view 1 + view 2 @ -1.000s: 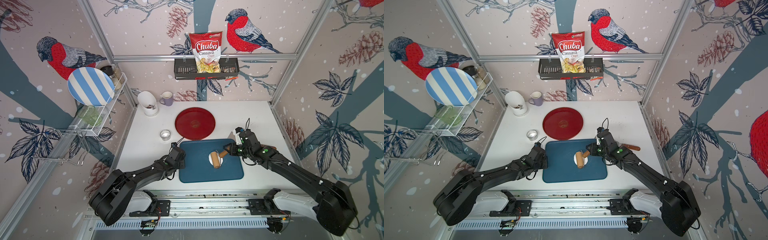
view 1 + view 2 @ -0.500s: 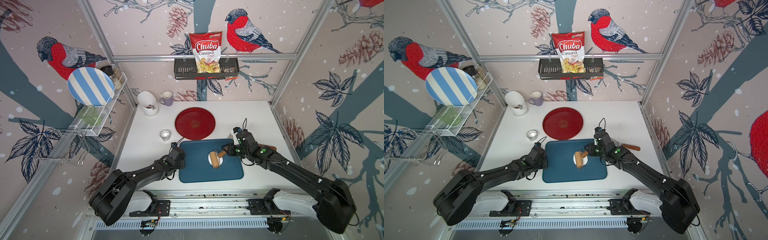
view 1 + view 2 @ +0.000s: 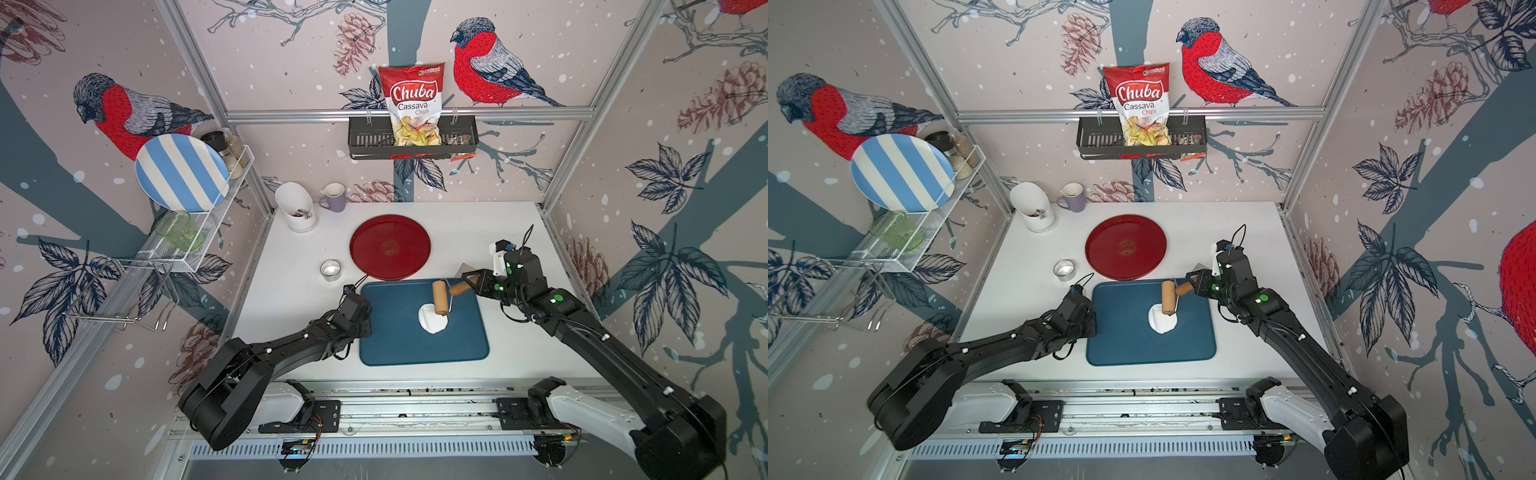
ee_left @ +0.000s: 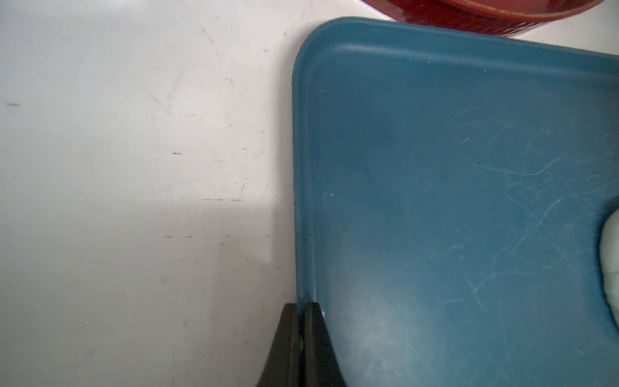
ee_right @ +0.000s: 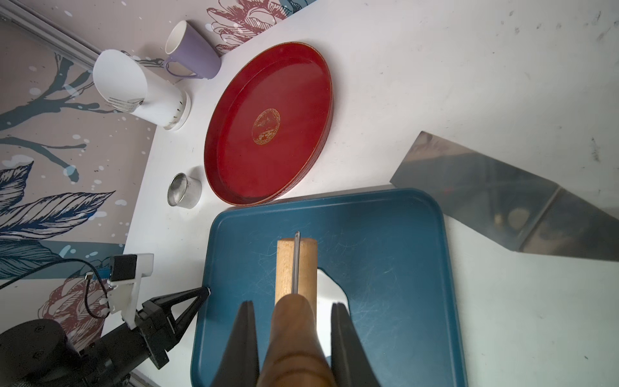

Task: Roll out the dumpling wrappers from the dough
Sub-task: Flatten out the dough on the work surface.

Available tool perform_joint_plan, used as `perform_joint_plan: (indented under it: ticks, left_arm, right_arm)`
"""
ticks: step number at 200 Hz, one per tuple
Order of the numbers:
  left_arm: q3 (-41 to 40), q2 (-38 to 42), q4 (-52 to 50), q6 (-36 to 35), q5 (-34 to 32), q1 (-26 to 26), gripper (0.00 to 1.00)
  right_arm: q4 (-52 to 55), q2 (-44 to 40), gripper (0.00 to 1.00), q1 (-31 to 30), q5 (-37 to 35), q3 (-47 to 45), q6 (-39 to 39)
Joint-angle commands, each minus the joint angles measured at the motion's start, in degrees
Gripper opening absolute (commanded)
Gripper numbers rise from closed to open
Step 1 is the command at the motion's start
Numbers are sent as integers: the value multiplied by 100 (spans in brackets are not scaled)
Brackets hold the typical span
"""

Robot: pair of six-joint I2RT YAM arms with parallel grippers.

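The roller (image 3: 440,297) has slid toward the far edge of the tray (image 3: 395,345) since a second ago, baring most of the dough (image 3: 432,324). The dough sits mid-tray, under the drum's near end and spreading nearward from it. The drum's long axis runs roughly near to far. The right gripper (image 5: 291,306) pinches the roller's handle, so a return pass likely falls to that arm. The left gripper (image 4: 303,310), pressed together, nips the tray's left rim. The plate (image 3: 374,266) looks empty.

The red-and-white chip bag (image 3: 412,102) in the wall basket (image 3: 365,141) reads "Chuba Cassava Chips".
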State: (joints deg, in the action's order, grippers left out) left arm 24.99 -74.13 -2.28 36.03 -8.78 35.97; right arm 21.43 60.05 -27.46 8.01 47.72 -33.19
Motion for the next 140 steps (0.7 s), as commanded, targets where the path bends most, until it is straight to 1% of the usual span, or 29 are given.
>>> perform_joint_plan:
  ticks: [1, 20, 40, 104, 140]
  left_arm:
    - [-11, -41, -431, -41, 148, 16, 0]
    - [-23, -16, -423, -35, 145, 16, 0]
    - [-21, -16, -422, -39, 141, 15, 0]
    - [-6, -43, -407, -50, 165, 16, 0]
    - [14, -71, -392, -61, 174, 15, 0]
  right_arm:
    - [-272, 217, 0, 22, 493, 77, -48]
    - [-185, 446, 0, 22, 732, 48, 2]
    - [-144, 520, 0, 25, 780, -85, 34]
    - [-112, 453, 0, 25, 493, -460, 189]
    - [-181, 470, 0, 24, 393, -510, 217]
